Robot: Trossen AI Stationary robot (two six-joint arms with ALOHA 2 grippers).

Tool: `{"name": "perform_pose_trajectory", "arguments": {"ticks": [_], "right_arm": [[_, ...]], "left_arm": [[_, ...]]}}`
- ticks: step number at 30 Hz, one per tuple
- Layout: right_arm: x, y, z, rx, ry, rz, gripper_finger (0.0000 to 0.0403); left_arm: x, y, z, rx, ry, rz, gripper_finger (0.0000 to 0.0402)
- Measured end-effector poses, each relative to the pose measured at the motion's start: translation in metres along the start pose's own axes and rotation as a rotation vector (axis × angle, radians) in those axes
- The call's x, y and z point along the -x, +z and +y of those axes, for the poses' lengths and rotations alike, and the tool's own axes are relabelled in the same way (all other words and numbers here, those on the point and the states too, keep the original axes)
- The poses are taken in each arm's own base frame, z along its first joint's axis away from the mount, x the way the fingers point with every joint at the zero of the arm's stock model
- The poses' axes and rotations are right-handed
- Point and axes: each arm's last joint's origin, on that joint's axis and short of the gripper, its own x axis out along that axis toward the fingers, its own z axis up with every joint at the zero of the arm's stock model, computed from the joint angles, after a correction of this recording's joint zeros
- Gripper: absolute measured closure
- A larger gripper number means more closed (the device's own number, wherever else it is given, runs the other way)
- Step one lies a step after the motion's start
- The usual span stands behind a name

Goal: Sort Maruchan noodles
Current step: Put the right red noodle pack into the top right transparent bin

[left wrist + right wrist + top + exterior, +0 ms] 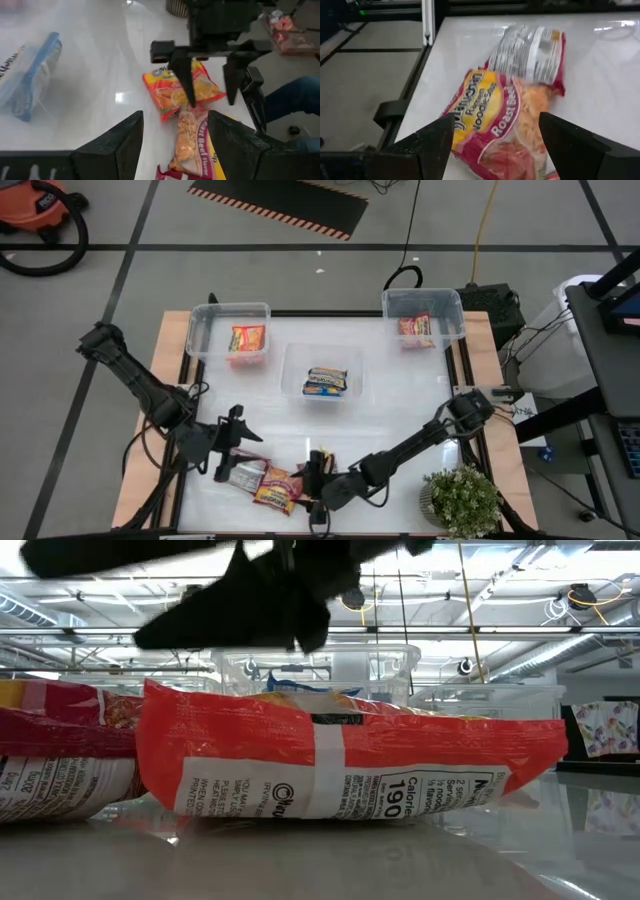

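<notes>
Three noodle packets lie flat at the table's near edge: a silver-backed, red-edged one, a red-yellow roast beef one partly on top of it, and an orange one. My left gripper is open, just left of this pile, its fingers framing the roast beef packet. My right gripper is open, low over the pile's right side, with its fingers pointing down toward the roast beef packet.
Three clear bins stand on the far half of the table. The left bin holds an orange-yellow packet, the middle bin a blue-yellow one, the right bin a red-pink one. A potted plant sits at the near right corner.
</notes>
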Motion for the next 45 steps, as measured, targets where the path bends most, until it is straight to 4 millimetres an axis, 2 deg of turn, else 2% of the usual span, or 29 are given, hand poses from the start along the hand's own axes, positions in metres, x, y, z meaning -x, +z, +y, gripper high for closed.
{"name": "perform_pose_trajectory", "arguments": {"ticks": [7,14,22,28,37,41,45], "right_arm": [[-0.009,-0.017,0.009,0.005,0.025,0.015,0.0138],[-0.002,-0.021,0.023,0.126,0.04,0.011,0.0182],[-0.002,-0.022,0.023,0.142,-0.005,0.0,0.0238],[-0.019,-0.043,0.025,0.158,0.023,-0.017,0.0251],[-0.021,-0.044,0.025,0.179,0.006,-0.049,0.0257],[-0.024,-0.041,0.017,0.172,-0.007,-0.05,0.0291],[-0.027,-0.039,0.011,0.179,0.003,-0.045,0.0351]], "left_arm": [[-0.007,-0.008,-0.014,-0.05,-0.028,0.024,0.0177],[-0.02,-0.024,-0.032,-0.095,-0.048,0.092,0.0177],[-0.033,-0.043,-0.055,-0.164,-0.086,0.133,0.0177],[-0.034,-0.045,-0.059,-0.158,-0.098,0.127,0.0177],[-0.033,-0.045,-0.062,-0.159,-0.114,0.111,0.0177],[-0.033,-0.045,-0.061,-0.166,-0.113,0.111,0.0177],[-0.033,-0.044,-0.061,-0.167,-0.106,0.107,0.0177]]}}
